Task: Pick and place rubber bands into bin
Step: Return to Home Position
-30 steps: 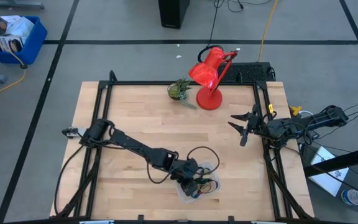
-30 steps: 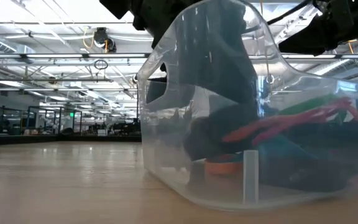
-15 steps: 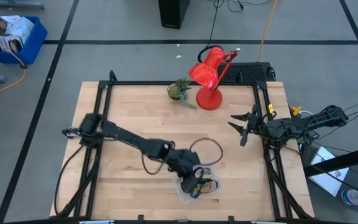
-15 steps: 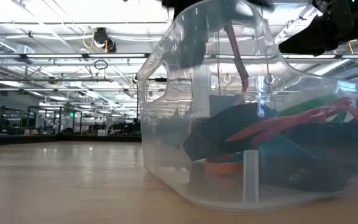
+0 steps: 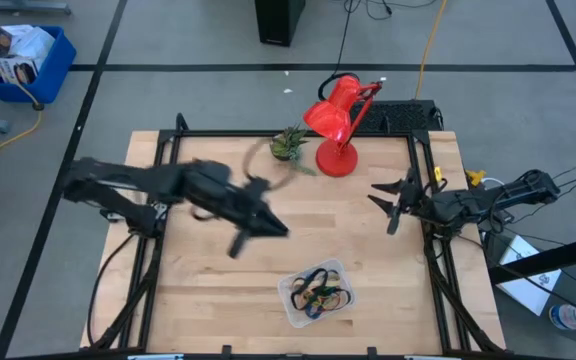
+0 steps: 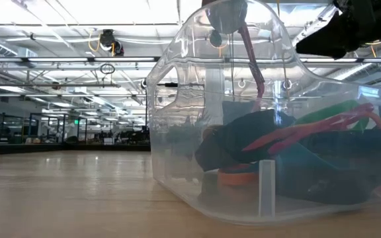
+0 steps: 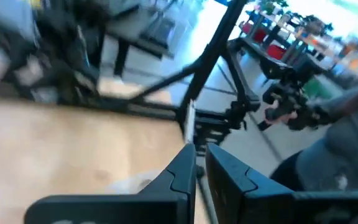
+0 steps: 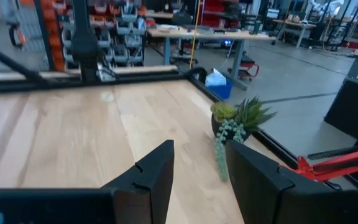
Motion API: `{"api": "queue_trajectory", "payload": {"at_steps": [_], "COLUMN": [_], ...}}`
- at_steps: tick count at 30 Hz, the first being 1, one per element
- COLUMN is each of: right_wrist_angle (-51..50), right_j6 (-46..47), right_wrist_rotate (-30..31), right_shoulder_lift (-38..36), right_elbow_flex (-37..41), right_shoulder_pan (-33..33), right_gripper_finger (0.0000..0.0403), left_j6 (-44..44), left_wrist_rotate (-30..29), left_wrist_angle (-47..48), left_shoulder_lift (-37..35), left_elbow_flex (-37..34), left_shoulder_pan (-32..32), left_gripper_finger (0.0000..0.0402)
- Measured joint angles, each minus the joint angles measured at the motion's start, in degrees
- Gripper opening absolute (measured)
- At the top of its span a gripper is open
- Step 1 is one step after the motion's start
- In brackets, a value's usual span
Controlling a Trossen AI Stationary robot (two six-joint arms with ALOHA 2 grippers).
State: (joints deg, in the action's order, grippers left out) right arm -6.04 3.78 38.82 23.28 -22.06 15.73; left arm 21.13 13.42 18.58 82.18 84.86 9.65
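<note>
The clear bin (image 5: pixel 293 283) stands near the table's front edge, right of the middle, and its wall (image 6: pixel 177 132) fills the low view. Rubber bands (image 5: pixel 320 296) of several colours lie tangled inside it (image 6: pixel 296 139). The red desk lamp's arm shows through the bin's wall. My left gripper (image 5: pixel 276 230) hangs blurred in the air above the table's middle, left of and beyond the bin. Its fingers (image 7: pixel 182 171) are shut with nothing between them. My right gripper (image 5: pixel 386 205) waits open at the table's right edge.
A red desk lamp (image 5: pixel 336 125) and a small potted plant (image 5: pixel 290 145) stand at the table's far edge; the plant (image 8: pixel 235 121) also shows in the right wrist view. Black frame rails run along the left and right sides. Bare wood lies between the bin and the lamp.
My left gripper has risen out of the bin and swung up toward the table's far left, rolling as it went. The bin and its bands have stayed in place. The red desk lamp now shows through the bin's wall where the gripper was.
</note>
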Motion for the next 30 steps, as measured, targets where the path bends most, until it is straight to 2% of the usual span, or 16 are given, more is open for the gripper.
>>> {"api": "queue_trajectory", "payload": {"at_steps": [3,7,12,14,19,22,30], "right_wrist_angle": [1.89,2.74,3.52,3.63,0.36,-1.78,-6.70], "right_j6": [-0.35,-2.67,-5.62,-6.12,-6.99,-7.25,-2.85], "right_wrist_rotate": [0.10,0.94,10.96,12.16,12.03,11.07,-2.80], "right_shoulder_lift": [-1.14,-3.30,-7.15,-9.25,-14.49,-16.93,-21.13], "right_elbow_flex": [0.00,0.00,0.00,0.00,0.00,0.00,0.00], "right_shoulder_pan": [0.00,-0.04,-1.14,-1.49,-1.51,-1.51,-1.51], "right_gripper_finger": [0.0144,0.0144,0.0144,0.0144,0.0144,0.0144,0.0144], "left_j6": [-7.70,-11.84,-14.12,-15.92,-16.31,-17.07,-15.88], "left_wrist_rotate": [-2.78,-14.10,-22.42,-24.17,-24.75,-21.03,-18.99], "left_wrist_angle": [5.99,13.83,22.82,23.43,19.93,15.07,10.62], "left_shoulder_lift": [-6.26,-12.68,-18.27,-21.05,-30.36,-37.23,-56.01], "left_elbow_flex": [0.00,0.00,-0.80,-2.94,-13.43,-20.39,-37.57], "left_shoulder_pan": [-1.32,-3.23,-6.00,-7.62,-12.34,-14.70,-20.40], "left_gripper_finger": [0.0042,0.0042,0.0042,0.0042,0.0042,0.0042,0.0042]}}
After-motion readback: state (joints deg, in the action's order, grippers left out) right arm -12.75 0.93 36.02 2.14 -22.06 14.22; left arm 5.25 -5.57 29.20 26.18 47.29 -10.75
